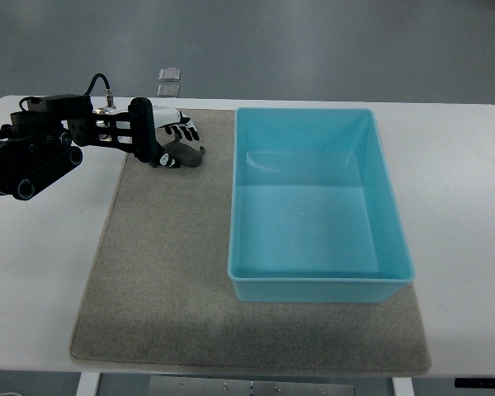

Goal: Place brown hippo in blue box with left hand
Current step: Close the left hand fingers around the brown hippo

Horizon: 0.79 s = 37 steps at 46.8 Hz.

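The brown hippo [184, 154] is a small dark toy lying on the grey mat [165, 264] near its far left corner. My left hand [167, 132] reaches in from the left edge and hovers right over and behind the hippo, fingers spread, holding nothing. The blue box [318, 285] is an open, empty bin standing on the right half of the mat, to the right of the hippo. The right arm does not show.
The mat lies on a white table [41, 272]. A small clear square object [169, 73] lies on the floor beyond the table's far edge.
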Available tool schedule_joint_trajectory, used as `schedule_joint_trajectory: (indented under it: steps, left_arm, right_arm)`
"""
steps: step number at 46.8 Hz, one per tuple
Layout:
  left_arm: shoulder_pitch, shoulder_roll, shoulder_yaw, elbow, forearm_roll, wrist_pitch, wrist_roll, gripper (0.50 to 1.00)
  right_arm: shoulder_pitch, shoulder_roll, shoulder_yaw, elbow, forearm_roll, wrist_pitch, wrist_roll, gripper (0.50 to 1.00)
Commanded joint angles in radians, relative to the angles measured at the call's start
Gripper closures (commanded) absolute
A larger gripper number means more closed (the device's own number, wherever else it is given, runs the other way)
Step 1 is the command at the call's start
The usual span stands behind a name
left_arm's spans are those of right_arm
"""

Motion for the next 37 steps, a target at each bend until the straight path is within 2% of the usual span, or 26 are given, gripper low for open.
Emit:
schedule_joint_trajectory:
  steps: [1,5,16,37]
  left_arm:
    - [0.000,0.000,0.000,-0.002,0.003,0.000,0.000,0.874]
    - [0.000,0.000,0.000,-0.002,0.005,0.000,0.000,0.879]
    - [-0.002,0.002,0.000,-0.004,0.025,0.000,0.000,1.000]
    - [-0.034,0.014,-0.002,-0.004,0.019,-0.002,0.000,1.000]
  right_arm:
    - [0.000,0.000,0.000,0.000,0.000,0.000,0.000,0.564]
    - [0.000,0.000,0.000,0.000,0.000,0.000,0.000,0.564]
    - [0.000,0.000,0.000,0.000,0.000,0.000,0.000,0.564]
    - [0.000,0.000,0.000,0.000,0.000,0.000,0.000,0.564]
